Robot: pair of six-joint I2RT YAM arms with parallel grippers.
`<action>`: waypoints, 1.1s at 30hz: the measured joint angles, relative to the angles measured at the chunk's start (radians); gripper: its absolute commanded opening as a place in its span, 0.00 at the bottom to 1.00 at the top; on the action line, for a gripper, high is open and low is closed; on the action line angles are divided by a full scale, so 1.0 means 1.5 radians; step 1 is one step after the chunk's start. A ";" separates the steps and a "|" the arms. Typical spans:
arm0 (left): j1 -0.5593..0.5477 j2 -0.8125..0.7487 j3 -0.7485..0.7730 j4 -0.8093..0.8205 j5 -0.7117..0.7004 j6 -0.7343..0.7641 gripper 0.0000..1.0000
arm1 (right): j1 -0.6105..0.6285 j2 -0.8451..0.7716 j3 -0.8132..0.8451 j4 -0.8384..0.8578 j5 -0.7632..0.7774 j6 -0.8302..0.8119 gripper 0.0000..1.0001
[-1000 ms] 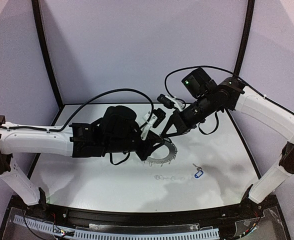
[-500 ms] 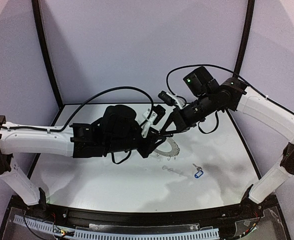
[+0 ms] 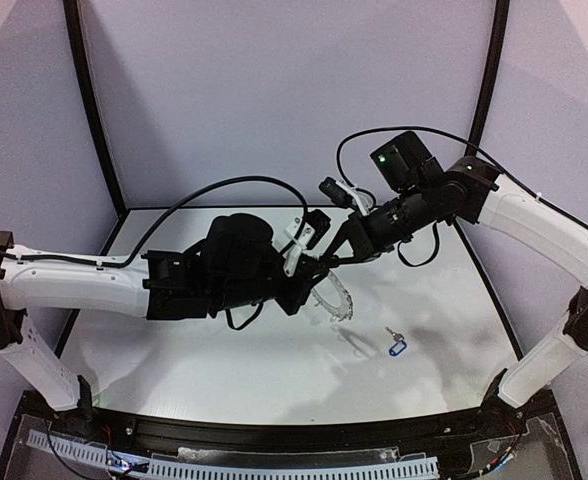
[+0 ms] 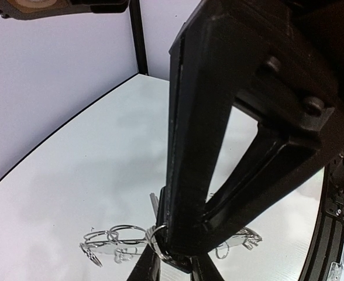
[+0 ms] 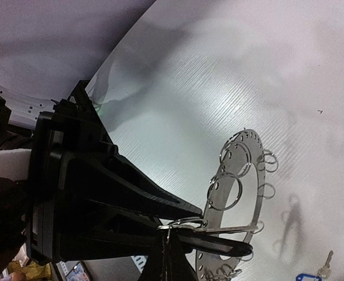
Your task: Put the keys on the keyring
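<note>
The keyring (image 3: 339,300), a flat metal ring with holes and wire loops round its edge, is held off the table nearly edge-on to the top camera. My left gripper (image 3: 309,290) is shut on its near rim. In the right wrist view the keyring (image 5: 214,202) faces the camera, with the left gripper's black fingers (image 5: 236,246) on it. My right gripper (image 5: 168,235) is shut on one small key (image 5: 225,230), whose blade lies across the ring's hole. The left wrist view has the keyring (image 4: 110,246) edge-on. The other key, with a blue tag (image 3: 397,347), lies on the table.
The white table (image 3: 224,370) has a black edge line and pale curved walls behind. Both arms meet over its middle, the right gripper (image 3: 326,262) just above the left. A black cable (image 3: 224,185) loops over the left arm.
The keyring has tipped from lying broad and low to standing nearly edge-on, a little higher. The right gripper has risen slightly with the key. The blue-tagged key has not moved.
</note>
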 measured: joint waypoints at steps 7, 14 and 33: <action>0.000 -0.003 -0.013 0.008 0.007 0.007 0.09 | 0.001 0.000 -0.001 -0.005 -0.009 0.000 0.00; 0.001 -0.004 -0.018 0.008 0.014 0.037 0.01 | 0.001 -0.001 -0.001 -0.014 -0.019 0.002 0.00; -0.048 -0.042 -0.093 0.087 -0.016 0.198 0.01 | 0.013 0.007 0.042 -0.127 0.009 -0.050 0.00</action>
